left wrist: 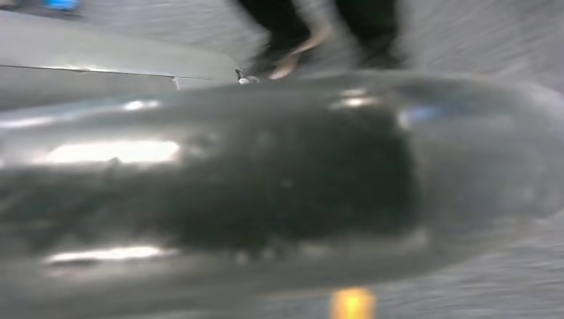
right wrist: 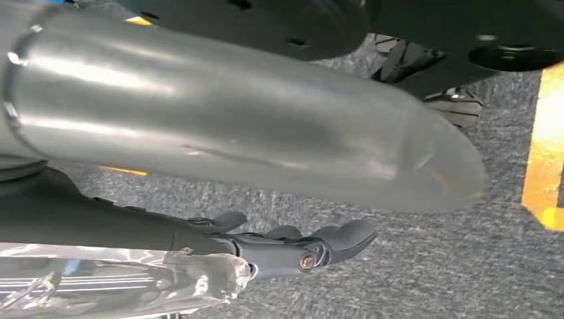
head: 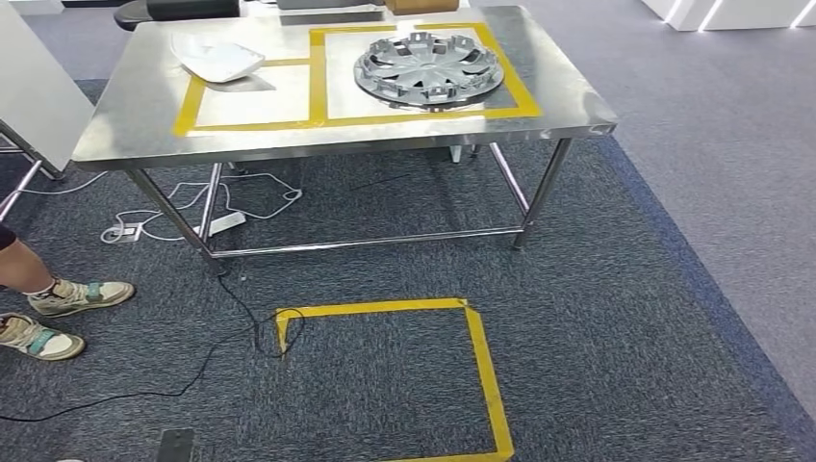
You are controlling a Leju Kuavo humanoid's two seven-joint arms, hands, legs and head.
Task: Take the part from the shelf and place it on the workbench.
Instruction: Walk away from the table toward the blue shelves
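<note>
Part on bench, arms hanging.

I see the round grey ribbed plastic wheel-cover part (head: pixel 428 67) resting inside the yellow tape outline (head: pixel 510 72) on the steel bench (head: pixel 115 135), presumably its drop zone. Right hand (right wrist: pixel 292 249) empty, fingers loosely extended; left hand state: cannot tell. No legible markings.

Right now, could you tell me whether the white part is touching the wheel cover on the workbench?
Apart. The head view shows bare workbench and yellow tape between the white part and the wheel cover.
</note>
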